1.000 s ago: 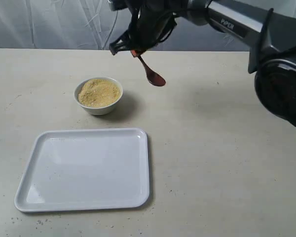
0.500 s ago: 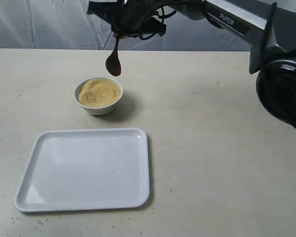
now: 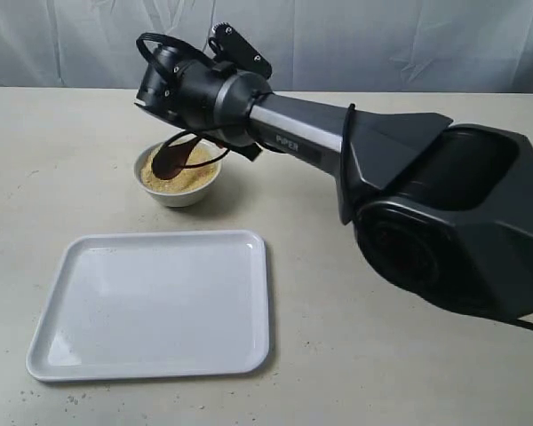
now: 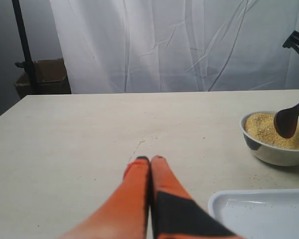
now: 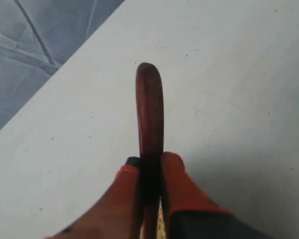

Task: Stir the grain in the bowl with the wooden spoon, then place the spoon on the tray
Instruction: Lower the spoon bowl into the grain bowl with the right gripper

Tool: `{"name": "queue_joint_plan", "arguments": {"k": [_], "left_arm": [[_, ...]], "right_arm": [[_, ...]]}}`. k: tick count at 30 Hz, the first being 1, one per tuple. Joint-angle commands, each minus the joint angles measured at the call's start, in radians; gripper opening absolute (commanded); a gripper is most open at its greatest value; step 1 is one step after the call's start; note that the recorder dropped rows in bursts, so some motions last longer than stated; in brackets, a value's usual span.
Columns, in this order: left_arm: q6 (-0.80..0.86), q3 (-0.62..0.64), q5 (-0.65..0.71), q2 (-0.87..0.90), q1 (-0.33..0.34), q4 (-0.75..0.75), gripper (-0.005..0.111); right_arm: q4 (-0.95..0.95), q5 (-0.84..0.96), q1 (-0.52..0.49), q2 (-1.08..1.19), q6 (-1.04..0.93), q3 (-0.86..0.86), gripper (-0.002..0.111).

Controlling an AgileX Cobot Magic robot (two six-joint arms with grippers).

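So the right pincer (image 5: 150, 160) is clamped on the handle of the wooden spoon (image 3: 169, 161). In the right wrist view both orange fingers (image 5: 174, 172) squeeze the dark handle from either side, and its blunt end sticks out past the tips. The spoon's oval end hangs down below the pincer, tilted, right over the grain (image 3: 198, 177) in the bowl (image 3: 179, 197). Can't honestly tell whether the wood is touching the grain or sitting just above it. From the left wrist view it looks to be about at rim level, on one side of the bowl.

The bowl sits directly under the right pincer on the table (image 3: 62, 142), and the grain is heaped up to near the rim. The tray (image 3: 151, 302) lies flat on the table a bit away from that pincer, on the near side of the bowl in the exterior view, apart from the bowl and not touching it.

The left pincer (image 4: 149, 160) is closed, its two orange fingertips pressed together well above the table. One corner of the tray is just beside it, and the bowl with the spoon sits further ahead on that same side. Well beyond it hangs a white curtain (image 4: 164, 45), with a cardboard box (image 4: 45, 77) and a black pole (image 4: 24, 50) off the table's far edge.
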Motion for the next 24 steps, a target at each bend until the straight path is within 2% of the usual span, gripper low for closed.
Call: {"name": "queue_joint_plan", "arguments": {"k": [1,24], "left_arm": [[-0.001,0.005,-0.004,-0.005,0.001,-0.002,0.0],[-0.001,0.005,-0.005,-0.005,0.001,-0.002,0.0]], "right_arm": [[-0.024,0.019,-0.001,0.003,0.006,0.007,0.001],[0.033,-0.007,-0.001,0.044,0.03,0.007,0.001]]}}
